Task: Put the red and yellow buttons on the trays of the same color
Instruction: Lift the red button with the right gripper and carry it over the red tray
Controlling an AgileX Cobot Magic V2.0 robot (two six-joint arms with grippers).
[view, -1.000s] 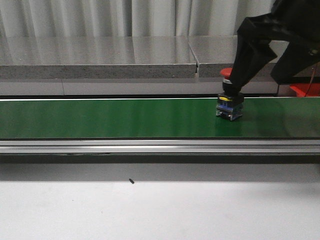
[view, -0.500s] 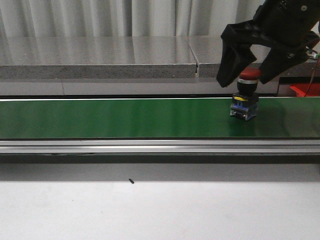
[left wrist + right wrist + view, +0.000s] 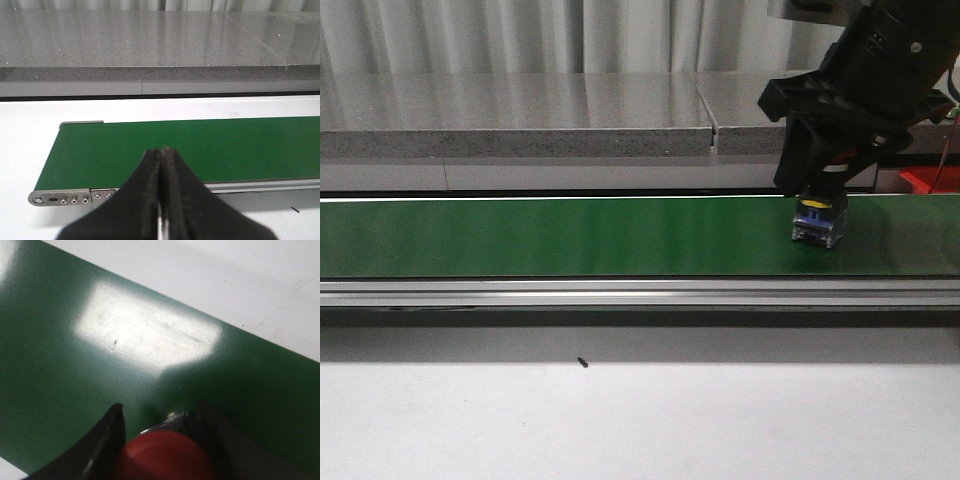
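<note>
A red button (image 3: 819,222) with a blue and yellow base stands on the green conveyor belt (image 3: 570,235) at the right. My right gripper (image 3: 825,187) is lowered over it and hides the red cap in the front view. In the right wrist view the red cap (image 3: 165,455) sits between the two fingers of my right gripper (image 3: 160,416); the jaws are apart, and a strip of green belt shows between one finger and the button's body. My left gripper (image 3: 161,151) is shut and empty in front of the belt. No yellow button shows.
A red tray (image 3: 932,178) shows partly at the far right behind the belt. A grey stone ledge (image 3: 520,120) runs behind the belt. The belt's metal rail (image 3: 620,292) runs along its near side, with white table (image 3: 620,420) in front.
The red button has travelled right along the belt. My right gripper followed it, open above it, then dropped down round it, hiding the cap.
</note>
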